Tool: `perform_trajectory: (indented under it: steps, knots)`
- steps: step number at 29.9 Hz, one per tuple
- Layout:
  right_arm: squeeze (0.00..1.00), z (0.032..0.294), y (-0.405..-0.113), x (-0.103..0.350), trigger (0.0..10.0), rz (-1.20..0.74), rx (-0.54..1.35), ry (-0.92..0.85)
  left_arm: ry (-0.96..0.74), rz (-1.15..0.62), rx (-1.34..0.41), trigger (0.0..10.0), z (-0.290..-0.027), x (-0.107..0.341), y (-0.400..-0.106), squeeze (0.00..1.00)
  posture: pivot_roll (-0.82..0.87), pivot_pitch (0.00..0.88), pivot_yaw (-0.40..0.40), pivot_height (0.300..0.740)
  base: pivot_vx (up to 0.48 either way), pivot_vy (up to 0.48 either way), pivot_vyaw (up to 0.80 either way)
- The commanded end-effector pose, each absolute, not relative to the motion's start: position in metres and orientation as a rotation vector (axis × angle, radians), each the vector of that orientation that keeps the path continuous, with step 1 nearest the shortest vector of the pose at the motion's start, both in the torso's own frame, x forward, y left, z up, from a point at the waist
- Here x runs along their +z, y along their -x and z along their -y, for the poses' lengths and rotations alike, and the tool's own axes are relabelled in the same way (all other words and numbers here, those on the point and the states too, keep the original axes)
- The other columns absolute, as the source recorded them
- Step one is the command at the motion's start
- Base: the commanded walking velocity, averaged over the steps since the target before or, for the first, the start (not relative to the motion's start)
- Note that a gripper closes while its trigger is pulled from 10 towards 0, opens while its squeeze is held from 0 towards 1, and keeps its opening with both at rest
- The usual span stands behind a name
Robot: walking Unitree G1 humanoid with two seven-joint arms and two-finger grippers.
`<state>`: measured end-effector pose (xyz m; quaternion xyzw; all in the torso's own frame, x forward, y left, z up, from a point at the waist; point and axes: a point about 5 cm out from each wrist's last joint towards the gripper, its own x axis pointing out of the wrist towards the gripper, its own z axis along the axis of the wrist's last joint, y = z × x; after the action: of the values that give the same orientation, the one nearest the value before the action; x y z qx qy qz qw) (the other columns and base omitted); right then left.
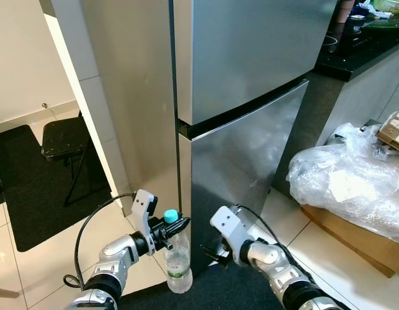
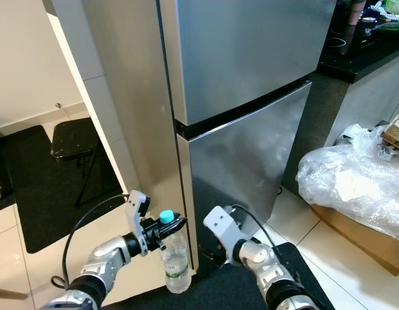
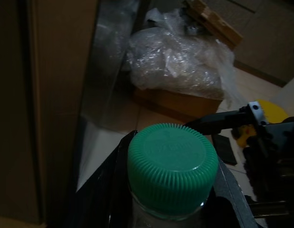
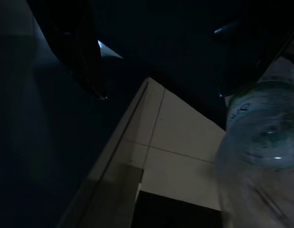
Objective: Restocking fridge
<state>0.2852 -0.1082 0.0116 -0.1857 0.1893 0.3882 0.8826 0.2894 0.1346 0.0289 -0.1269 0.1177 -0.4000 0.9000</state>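
A water bottle (image 1: 177,255) is being held at the neck by the left gripper (image 1: 175,230) before the closed fridge (image 1: 245,97), while the right gripper (image 1: 212,255), jaws' state untellable, is being kept low.

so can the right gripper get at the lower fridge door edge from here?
Probably yes: the right gripper sits low beside the lower door, nothing between. The bottle in the left gripper crowds that edge.

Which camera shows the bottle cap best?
Left wrist view: the ribbed green cap sits close up between the left gripper fingers. Both eye views show it small, from the side. Right wrist view shows the bottle's body instead.
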Motion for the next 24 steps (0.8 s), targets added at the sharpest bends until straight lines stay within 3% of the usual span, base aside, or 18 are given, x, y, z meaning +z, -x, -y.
perform_trajectory:
  steps: [1, 11, 20, 21, 22, 23, 24]
  knots:
    - [0.0, 0.108, -0.285, 0.011, 10.0, -0.388, 0.831, 0.411, 0.228, -0.266, -0.798, 10.0, -0.142, 0.025, -0.288, 0.0, -0.01, 0.0, -0.002, 0.74, 0.0, 0.0, 0.0]
    - [0.0, 0.118, -0.29, 0.007, 10.0, -0.408, 0.667, 0.361, 0.237, -0.276, -0.815, 10.0, -0.134, 0.022, -0.285, 0.0, -0.01, 0.0, 0.001, 0.74, 0.0, 0.0, 0.0]
    - [0.0, 0.106, -0.29, 0.015, 10.0, -0.339, 0.728, 0.256, 0.244, -0.263, -0.848, 10.0, -0.124, 0.023, -0.286, 0.0, -0.01, 0.0, 0.003, 0.74, 0.0, 0.0, 0.0]
    - [0.06, 0.101, -0.291, 0.019, 10.0, -0.309, 0.756, 0.211, 0.248, -0.257, -0.86, 10.0, -0.122, 0.025, -0.286, 0.0, -0.01, 0.0, 0.004, 0.74, 0.0, 0.0, 0.0]
    - [0.67, 0.096, -0.291, 0.024, 10.0, -0.275, 0.791, 0.172, 0.252, -0.248, -0.875, 10.0, -0.119, 0.027, -0.287, 0.0, -0.02, 0.0, 0.005, 0.74, 0.0, 0.0, 0.0]
    - [0.67, 0.094, -0.292, 0.028, 10.0, -0.255, 0.81, 0.151, 0.254, -0.242, -0.883, 10.0, -0.117, 0.028, -0.288, 0.0, -0.02, 0.0, 0.005, 0.74, 0.0, 0.0, 0.0]
    - [0.83, 0.091, -0.292, 0.031, 10.0, -0.235, 0.844, 0.144, 0.261, -0.234, -0.896, 10.0, -0.116, 0.03, -0.289, 0.0, -0.02, 0.0, 0.005, 0.74, 0.0, 0.0, 0.0]
